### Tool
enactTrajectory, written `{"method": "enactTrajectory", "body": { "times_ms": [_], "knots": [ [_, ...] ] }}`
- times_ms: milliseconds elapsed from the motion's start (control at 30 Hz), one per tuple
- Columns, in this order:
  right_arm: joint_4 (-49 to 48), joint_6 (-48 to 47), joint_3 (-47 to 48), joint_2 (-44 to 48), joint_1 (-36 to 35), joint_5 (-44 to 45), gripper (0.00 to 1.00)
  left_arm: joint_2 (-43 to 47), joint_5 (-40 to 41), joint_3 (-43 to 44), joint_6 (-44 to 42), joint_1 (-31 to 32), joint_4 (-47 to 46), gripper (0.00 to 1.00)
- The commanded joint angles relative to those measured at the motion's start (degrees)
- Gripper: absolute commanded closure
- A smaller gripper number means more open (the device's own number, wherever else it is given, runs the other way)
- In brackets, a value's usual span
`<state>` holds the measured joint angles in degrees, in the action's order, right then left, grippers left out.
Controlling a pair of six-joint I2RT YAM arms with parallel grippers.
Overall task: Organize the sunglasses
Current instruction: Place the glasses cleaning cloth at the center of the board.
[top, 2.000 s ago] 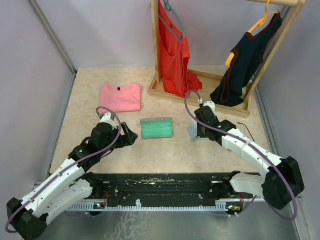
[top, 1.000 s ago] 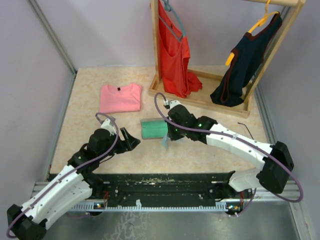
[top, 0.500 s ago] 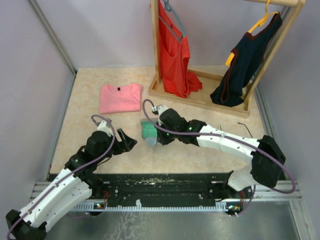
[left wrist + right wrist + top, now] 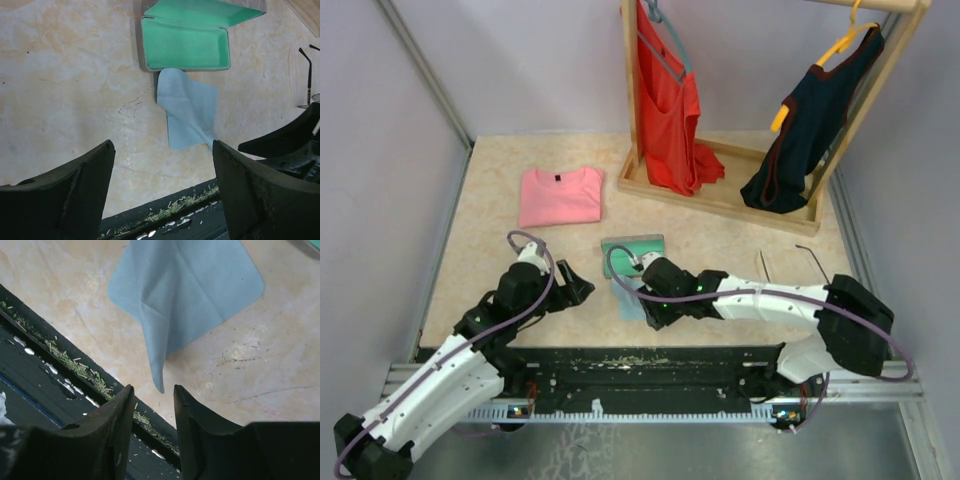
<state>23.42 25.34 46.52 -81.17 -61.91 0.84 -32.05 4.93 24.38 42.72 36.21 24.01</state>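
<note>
Our right fingers (image 4: 122,410) hovered slightly parted, gripping nothing, over the blue cloth (image 4: 187,112); our left fingers (image 4: 90,175) gaped empty. The case (image 4: 185,47) lay open, while the sunglasses (image 4: 309,75) waited well apart on the surface (image 4: 75,75), not yet packed.

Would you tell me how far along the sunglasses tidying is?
Done: the case lies open, the cloth spread out in front of it. In hand: nothing; the right gripper stands open over the cloth's corner. Left: the sunglasses lie off to the right, not yet cased.
</note>
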Motion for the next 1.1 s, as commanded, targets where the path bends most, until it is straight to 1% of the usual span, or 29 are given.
{"method": "enactTrajectory", "body": {
  "times_ms": [0,133,167,233,333,433,600,800,933,1067],
  "knots": [
    [-2.60,3.16,-1.26,6.96,-0.58,4.18,0.58,-2.45,-0.66,-1.22,-0.81,-0.30,-2.59,0.17],
    [-1.63,8.35,-3.57,10.82,-0.49,12.38,0.49,-6.36,-3.72,-2.74,-1.53,-0.35,-6.96,0.20],
    [-1.91,9.75,-4.22,11.45,-0.37,14.83,0.48,-7.65,-3.79,-3.06,-1.62,-0.35,-8.16,0.20],
    [-4.15,11.54,-5.29,11.77,0.60,16.63,0.48,-10.05,-3.51,-3.35,-2.02,-0.35,-10.43,0.21],
    [-8.59,11.96,-5.91,9.34,3.43,15.88,0.50,-13.92,-2.69,-3.67,-2.96,-0.34,-15.56,0.22],
    [-12.11,10.28,-3.97,5.14,5.44,14.32,0.51,-19.11,-2.99,-3.33,-3.85,-0.34,-20.26,0.25],
    [-12.09,7.30,1.35,-2.74,6.06,14.65,0.55,-25.59,-2.86,-1.17,-4.35,-0.35,-21.85,0.30],
    [-11.35,4.82,5.40,-8.50,6.10,14.38,0.58,-28.44,-5.29,-3.08,-5.16,-0.35,-27.94,0.34],
    [-8.95,4.24,7.76,-11.66,6.10,14.81,0.61,-29.52,-5.30,-3.28,-5.00,-0.35,-28.27,0.36],
    [-7.23,3.96,8.93,-14.47,6.10,14.91,0.64,-27.54,-4.89,-4.61,-4.62,-0.32,-28.03,0.36]
  ]
}}
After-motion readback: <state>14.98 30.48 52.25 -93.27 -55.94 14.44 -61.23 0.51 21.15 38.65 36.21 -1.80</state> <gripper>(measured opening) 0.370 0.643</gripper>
